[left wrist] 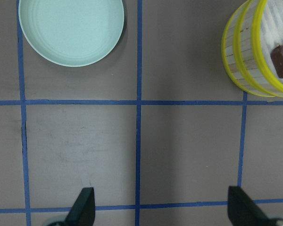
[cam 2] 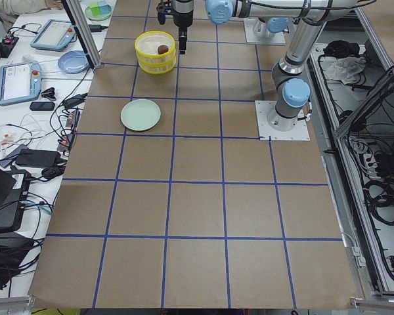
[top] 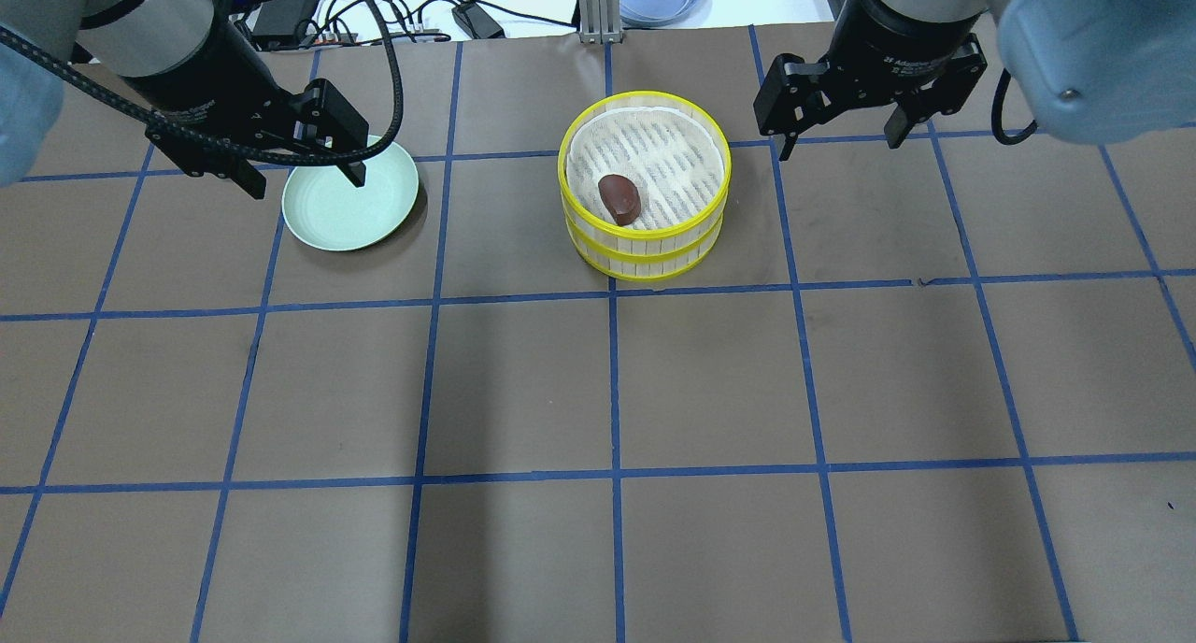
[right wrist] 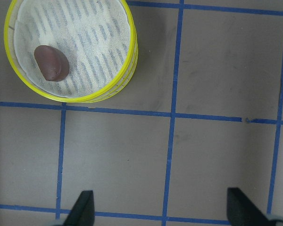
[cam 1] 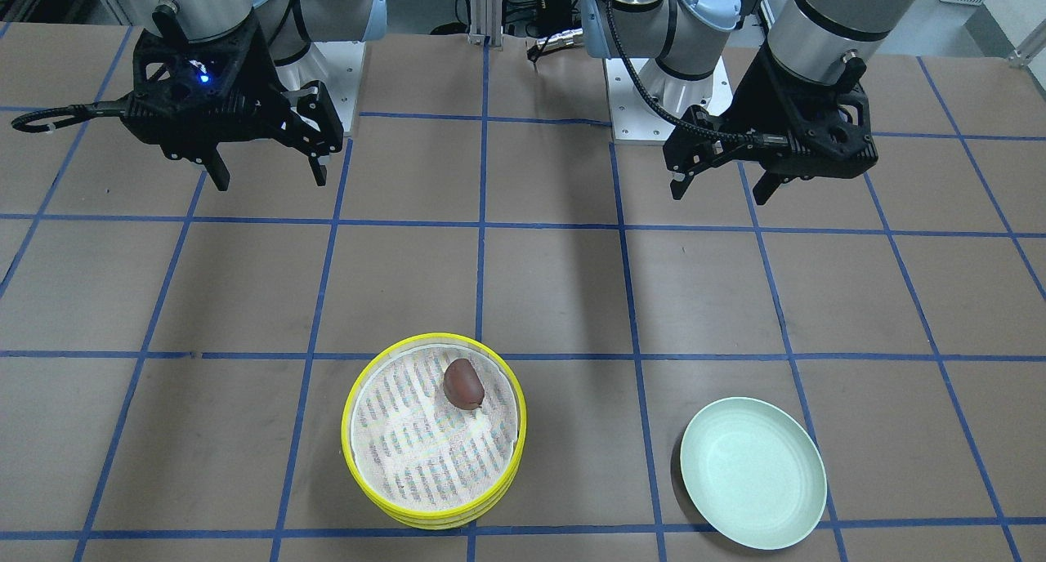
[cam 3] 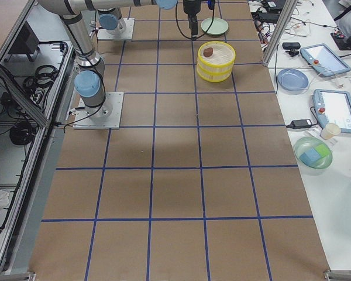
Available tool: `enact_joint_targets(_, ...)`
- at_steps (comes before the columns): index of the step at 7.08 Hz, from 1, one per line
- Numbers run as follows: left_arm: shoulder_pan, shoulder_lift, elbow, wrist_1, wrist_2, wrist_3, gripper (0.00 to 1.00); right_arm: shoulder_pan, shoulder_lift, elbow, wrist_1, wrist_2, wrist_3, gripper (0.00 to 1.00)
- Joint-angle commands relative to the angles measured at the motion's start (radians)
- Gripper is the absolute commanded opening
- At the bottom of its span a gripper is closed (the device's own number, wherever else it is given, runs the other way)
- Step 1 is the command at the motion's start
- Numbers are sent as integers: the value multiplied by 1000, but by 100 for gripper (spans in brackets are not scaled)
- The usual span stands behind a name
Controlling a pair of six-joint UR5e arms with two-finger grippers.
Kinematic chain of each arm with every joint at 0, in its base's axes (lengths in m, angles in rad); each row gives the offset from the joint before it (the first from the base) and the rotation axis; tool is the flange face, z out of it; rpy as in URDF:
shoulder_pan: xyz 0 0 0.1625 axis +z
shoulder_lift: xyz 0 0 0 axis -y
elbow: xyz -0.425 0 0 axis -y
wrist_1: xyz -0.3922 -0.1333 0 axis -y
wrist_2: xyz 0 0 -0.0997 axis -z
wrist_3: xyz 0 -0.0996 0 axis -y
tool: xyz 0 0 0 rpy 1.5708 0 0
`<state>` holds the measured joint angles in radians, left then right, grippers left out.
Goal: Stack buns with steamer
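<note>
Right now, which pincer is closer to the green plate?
Left. The left pincer hangs above the table on the plate's robot side; the right pincer hangs farther off, beyond the steamer.

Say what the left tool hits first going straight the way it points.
Most likely the left tool meets bare table by the blue tape line; the green plate lies off that path.
</note>
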<state>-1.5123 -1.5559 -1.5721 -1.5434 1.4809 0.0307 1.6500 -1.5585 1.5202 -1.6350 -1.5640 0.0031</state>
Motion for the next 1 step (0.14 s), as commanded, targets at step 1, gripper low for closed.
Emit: enact_joint_targets(1,-2,-1,-2,-3,-1,0,100,1,0,0,0,-1,0,100)
